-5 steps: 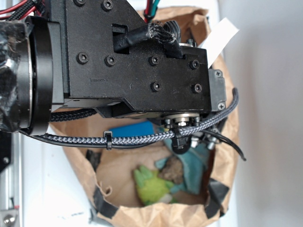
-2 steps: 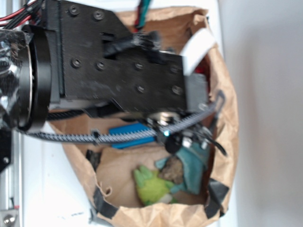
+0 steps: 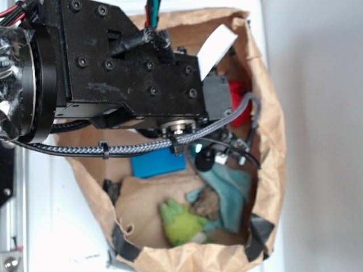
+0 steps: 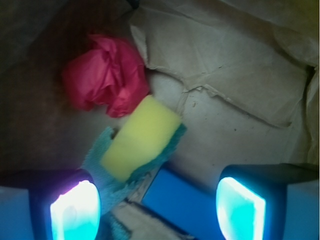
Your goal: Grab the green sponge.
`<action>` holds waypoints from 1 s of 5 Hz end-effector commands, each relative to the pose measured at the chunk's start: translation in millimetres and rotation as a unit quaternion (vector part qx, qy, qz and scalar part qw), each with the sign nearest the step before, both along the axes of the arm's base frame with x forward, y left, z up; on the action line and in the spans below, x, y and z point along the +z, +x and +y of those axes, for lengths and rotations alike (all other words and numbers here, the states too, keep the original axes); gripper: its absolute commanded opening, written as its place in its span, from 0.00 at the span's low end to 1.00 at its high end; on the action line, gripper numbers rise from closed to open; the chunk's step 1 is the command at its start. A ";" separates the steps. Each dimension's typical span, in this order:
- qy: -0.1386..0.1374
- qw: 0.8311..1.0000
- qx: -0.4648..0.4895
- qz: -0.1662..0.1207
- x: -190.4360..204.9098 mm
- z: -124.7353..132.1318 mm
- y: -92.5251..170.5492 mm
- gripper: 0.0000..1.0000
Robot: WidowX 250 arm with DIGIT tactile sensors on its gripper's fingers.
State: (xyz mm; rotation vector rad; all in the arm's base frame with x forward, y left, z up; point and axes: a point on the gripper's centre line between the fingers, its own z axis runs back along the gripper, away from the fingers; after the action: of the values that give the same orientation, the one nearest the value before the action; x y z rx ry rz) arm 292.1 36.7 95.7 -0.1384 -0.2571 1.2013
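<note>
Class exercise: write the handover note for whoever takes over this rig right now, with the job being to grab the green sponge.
Gripper: open, empty, hovering inside the brown paper bag.
Green sponge: yellow face up, lying on the teal cloth, beside the red crumpled item; the blue block sits just below it in the wrist view.
Done: arm over the bag.
Left: centre the jaws on the sponge, descend, close, lift.

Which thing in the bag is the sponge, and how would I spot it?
Look inside the brown paper bag, in the wrist view. Below the crumpled red cloth and above the blue block, a yellow foam rectangle lies tilted on the teal cloth: the green sponge. It alone is smooth, yellow and box-shaped, ahead of the open claw.
</note>
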 end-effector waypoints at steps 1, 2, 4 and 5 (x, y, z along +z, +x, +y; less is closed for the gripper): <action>0.005 0.999 0.019 -0.027 6.0 6.7 7.3 1.00; 0.013 0.999 0.024 -0.030 -1.0 5.1 13.1 1.00; 0.023 0.998 0.051 -0.034 -8.1 6.5 27.0 1.00; 0.030 0.997 0.056 -0.034 -12.2 6.3 28.9 1.00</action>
State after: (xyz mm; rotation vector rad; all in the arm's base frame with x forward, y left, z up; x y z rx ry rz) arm 314.5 41.1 67.7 -0.0831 -0.3126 1.3013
